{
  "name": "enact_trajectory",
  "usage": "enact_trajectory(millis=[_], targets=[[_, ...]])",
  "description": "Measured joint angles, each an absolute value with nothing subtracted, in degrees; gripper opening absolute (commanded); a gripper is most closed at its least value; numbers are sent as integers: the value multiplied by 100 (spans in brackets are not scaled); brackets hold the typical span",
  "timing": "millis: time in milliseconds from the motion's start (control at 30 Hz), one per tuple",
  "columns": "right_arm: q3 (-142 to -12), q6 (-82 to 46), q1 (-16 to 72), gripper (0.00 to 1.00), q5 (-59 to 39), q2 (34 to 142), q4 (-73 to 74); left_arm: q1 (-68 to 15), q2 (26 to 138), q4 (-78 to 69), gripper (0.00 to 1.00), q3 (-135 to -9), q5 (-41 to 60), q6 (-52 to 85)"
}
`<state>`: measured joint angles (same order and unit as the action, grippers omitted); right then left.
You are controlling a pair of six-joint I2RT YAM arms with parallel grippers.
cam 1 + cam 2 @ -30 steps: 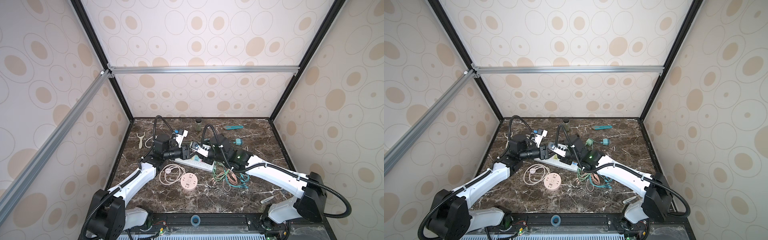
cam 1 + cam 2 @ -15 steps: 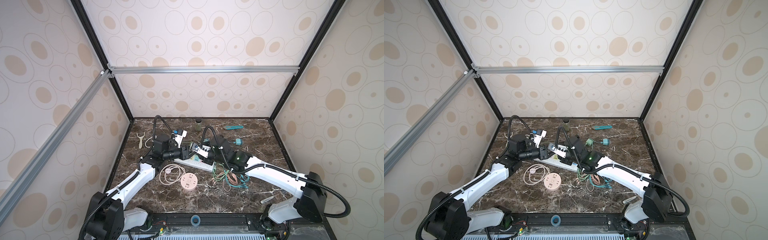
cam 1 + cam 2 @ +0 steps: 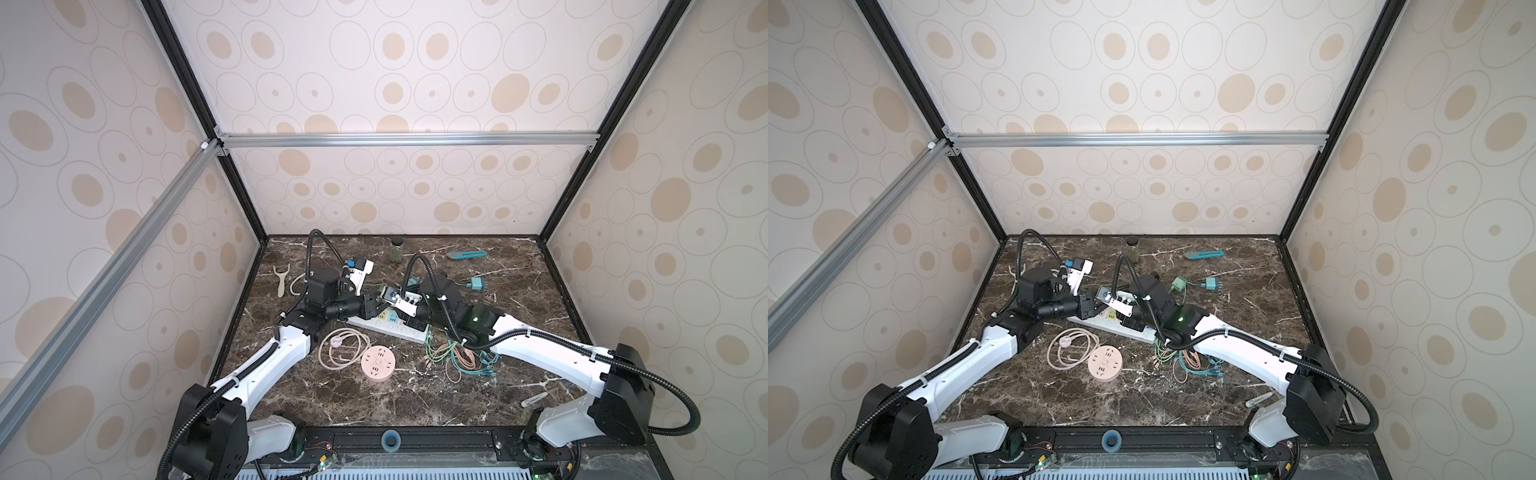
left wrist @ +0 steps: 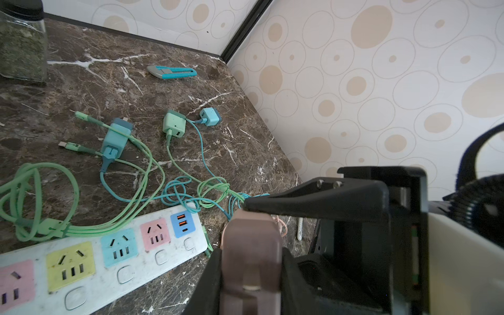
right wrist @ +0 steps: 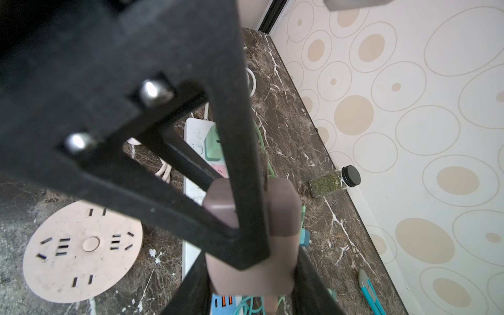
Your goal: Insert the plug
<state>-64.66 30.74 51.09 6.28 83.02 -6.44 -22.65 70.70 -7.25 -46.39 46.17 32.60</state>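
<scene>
Above the white power strip (image 3: pixel 390 329) (image 3: pixel 1113 326) my two grippers meet tip to tip. The dusty-pink plug (image 4: pixel 251 261) sits between the left gripper's (image 4: pixel 251 256) jaws, which press on both its sides. In the right wrist view the same plug (image 5: pixel 281 207) fills the gap of the right gripper (image 5: pixel 251 272), shut on it, with a black finger (image 5: pixel 234 152) of the left gripper crossing in front. In both top views the plug is hidden between the left gripper (image 3: pixel 374 305) and the right gripper (image 3: pixel 397 307). The strip's coloured sockets (image 4: pixel 117 249) lie below, several of them free.
A round pink socket disc (image 3: pixel 377 365) and a beige coiled cord (image 3: pixel 343 347) lie near the front. Tangled green, teal and pink cables (image 3: pixel 457 359) spread right of the strip. At the back are a spice jar (image 3: pixel 397 249), a teal utility knife (image 3: pixel 467 254), chargers (image 4: pixel 174 125) and a floss pick (image 3: pixel 281 280).
The left gripper's jaws have narrowed onto the plug that the right gripper holds. Both arms have stayed almost where they were.
</scene>
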Motion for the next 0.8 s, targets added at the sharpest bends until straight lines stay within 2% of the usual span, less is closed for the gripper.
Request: enact_trajectory(millis=[267,367,600,800], targets=[[-6357,2707,4980,56,456,8176,-565,-2285,7065,-716,2,-4698,4578,3277],[-6182,2327,4727,64,248,7841,-617,-2287,7015,-727,0,-4757,4445,3297],[-5671,847,3653,65,-1330,6683,-556,-2290,6908,-1017,0,-4764,4174,3441],[-5109,-646,3564,67,-2840,6464,451,-2290,6855,-1754,0,-4731,4134,3785]])
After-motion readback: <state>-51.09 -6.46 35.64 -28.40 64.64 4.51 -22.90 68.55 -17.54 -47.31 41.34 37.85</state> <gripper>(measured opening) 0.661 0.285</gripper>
